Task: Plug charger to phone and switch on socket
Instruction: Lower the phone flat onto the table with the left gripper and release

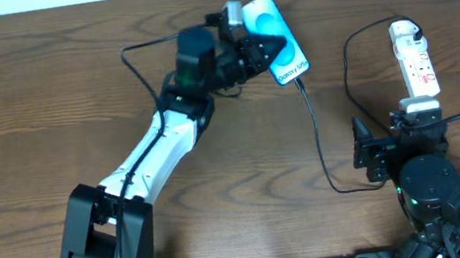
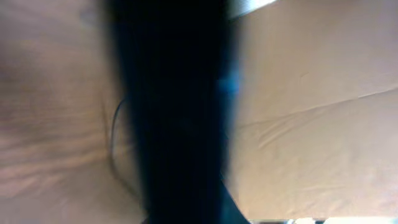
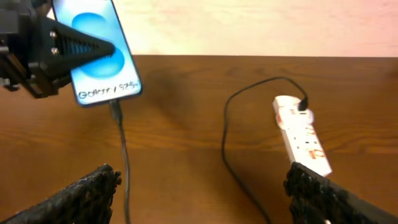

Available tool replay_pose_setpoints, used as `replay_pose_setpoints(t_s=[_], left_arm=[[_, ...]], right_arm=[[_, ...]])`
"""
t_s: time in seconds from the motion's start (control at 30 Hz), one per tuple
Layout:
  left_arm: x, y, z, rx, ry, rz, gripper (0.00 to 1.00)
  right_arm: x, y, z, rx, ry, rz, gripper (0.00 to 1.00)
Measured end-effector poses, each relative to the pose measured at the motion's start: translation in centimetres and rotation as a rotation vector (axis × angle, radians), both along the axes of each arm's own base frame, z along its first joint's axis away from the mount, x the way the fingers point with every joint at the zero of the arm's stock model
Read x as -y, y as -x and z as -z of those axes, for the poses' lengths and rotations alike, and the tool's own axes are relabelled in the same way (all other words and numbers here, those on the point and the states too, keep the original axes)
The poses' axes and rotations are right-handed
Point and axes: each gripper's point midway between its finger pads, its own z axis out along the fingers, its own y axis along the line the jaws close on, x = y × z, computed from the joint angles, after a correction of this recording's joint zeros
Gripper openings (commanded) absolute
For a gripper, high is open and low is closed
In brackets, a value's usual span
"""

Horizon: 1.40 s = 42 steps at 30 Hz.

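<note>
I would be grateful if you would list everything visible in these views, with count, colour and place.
phone: one, blue-cyan screen with white text, held at the far middle of the table.
charger: one, thin black cable, its tip at the phone's lower edge; it loops across the table to the socket's far end.
socket: one, white strip with red markings, lying on the right side.
table: one, brown wood, under everything.
left gripper: one, black, on a white and black arm, shut on the phone.
right gripper: one, black, open, near the socket's near end, holding nothing.
</note>
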Motion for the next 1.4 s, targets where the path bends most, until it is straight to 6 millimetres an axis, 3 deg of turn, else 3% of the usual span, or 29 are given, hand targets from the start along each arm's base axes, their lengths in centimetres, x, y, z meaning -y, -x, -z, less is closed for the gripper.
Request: replay_pose_setpoints(t_s=[0.1, 0.27, 0.4, 0.63, 0.9, 1.03, 1.4], left_arm=[[0.4, 0.9, 1.2, -0.007, -0.095, 0.044, 0.09], [-0.8, 3.4, 6.1, -0.098, -0.275, 0.124, 0.08], [-1.2, 4.2, 8.1, -0.091, -0.343, 0.175, 0.07], [1.1, 3.3, 11.0, -0.018, -0.256, 0.301, 0.07], [1.6, 4.7, 18.7, -0.199, -0.238, 0.389, 0.08], [1.5, 4.9, 20.0, -0.229, -0.244, 0.392, 0.08], [1.4, 4.6, 20.3, -0.228, -0.259, 0.374, 0.17]], right_arm=[[0.3, 0.0, 0.0, 0.004, 0.007, 0.013, 0.87], [0.4, 0.0, -0.1, 0.006, 0.008, 0.022, 0.91], [0.4, -0.1, -0.1, 0.006, -0.018, 0.033, 0.97], [-0.2, -0.2, 0.3, -0.013, -0.072, 0.038, 0.98], [-2.0, -1.1, 1.7, -0.071, -0.068, 0.003, 0.99], [-2.6, -1.5, 2.4, -0.096, -0.054, -0.007, 0.99], [-4.1, -2.9, 4.4, -0.158, -0.014, -0.005, 0.99]])
